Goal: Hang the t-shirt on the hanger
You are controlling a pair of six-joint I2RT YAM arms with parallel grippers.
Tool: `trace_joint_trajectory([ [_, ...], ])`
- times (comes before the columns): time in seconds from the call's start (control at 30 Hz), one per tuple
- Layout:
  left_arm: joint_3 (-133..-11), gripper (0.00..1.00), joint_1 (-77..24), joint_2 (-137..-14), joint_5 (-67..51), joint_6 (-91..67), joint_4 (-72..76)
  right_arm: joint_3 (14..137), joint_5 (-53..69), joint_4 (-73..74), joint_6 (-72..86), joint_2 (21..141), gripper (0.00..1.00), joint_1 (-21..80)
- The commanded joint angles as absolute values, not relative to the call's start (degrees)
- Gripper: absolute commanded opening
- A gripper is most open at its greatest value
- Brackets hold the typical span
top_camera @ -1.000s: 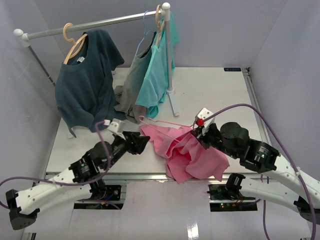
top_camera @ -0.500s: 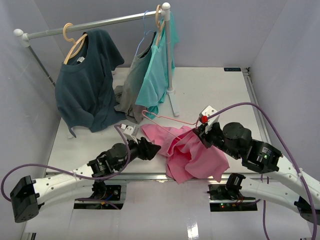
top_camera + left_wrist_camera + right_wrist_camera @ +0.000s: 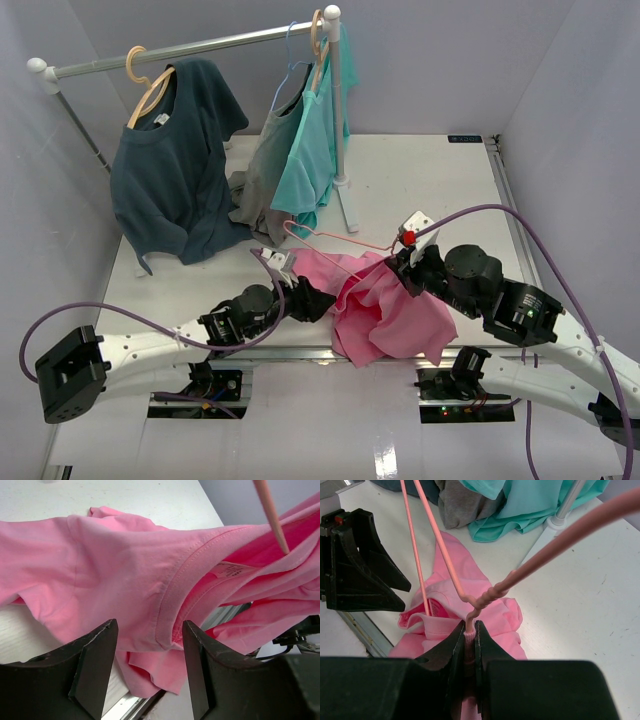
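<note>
My right gripper (image 3: 468, 632) is clamping the twisted neck of the thin pink wire hanger (image 3: 438, 537), whose arm is reaching into the bright pink t-shirt's (image 3: 390, 315) collar. The t-shirt is hanging partly on the hanger just in front of the clothes rack (image 3: 230, 41), and my left gripper (image 3: 149, 629) is hovering at its ribbed neckline with jaws spread apart.

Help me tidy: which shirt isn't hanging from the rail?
The bright pink t-shirt, partly on the hanger in my right gripper; the navy shirt, grey shirt and turquoise shirt hang.
</note>
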State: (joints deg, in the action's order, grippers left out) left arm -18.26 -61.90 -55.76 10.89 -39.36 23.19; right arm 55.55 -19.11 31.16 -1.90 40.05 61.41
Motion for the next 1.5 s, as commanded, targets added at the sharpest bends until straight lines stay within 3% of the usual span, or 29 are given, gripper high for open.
trace_joint_trajectory([
  [0.0,-19.33,0.64,-63.02,-54.71,11.60,-39.50,25.23,55.55,-19.21,27.38,-1.49,38.98,0.08,61.66],
  [0.43,-20.57,0.63,-65.56,-62.04,14.15,-39.64,26.79,55.28,-18.72,26.72,-0.97,39.55,0.08,61.61],
  [0.57,-20.04,0.57,-65.74,-63.75,14.73,-39.55,29.29,54.35,-18.72,26.40,-0.88,39.52,0.08,61.64],
  [0.6,-20.04,0.50,-65.74,-63.85,15.11,-39.51,29.38,54.12,-18.66,26.24,-0.88,39.44,0.08,61.68],
  [0.73,-22.20,0.06,-65.52,-62.64,19.88,-39.60,22.85,53.22,-18.11,26.04,-1.02,38.92,0.08,61.61],
  [0.77,-23.58,0.00,-65.18,-61.30,22.64,-39.72,18.63,52.89,-18.11,26.10,-1.14,38.66,0.08,61.61],
  [0.87,-26.53,0.00,-60.53,-56.30,26.26,-39.53,8.80,51.70,-19.03,25.79,-1.03,37.49,0.08,61.61],
  [1.03,-30.57,0.00,-46.61,-47.07,19.24,-38.08,-1.05,49.99,-17.53,23.81,-1.37,35.92,0.08,61.65],
  [1.47,-47.17,0.00,-32.55,-49.33,11.20,-31.26,-16.02,49.18,-18.55,24.93,-4.05,35.38,0.08,62.45],
])
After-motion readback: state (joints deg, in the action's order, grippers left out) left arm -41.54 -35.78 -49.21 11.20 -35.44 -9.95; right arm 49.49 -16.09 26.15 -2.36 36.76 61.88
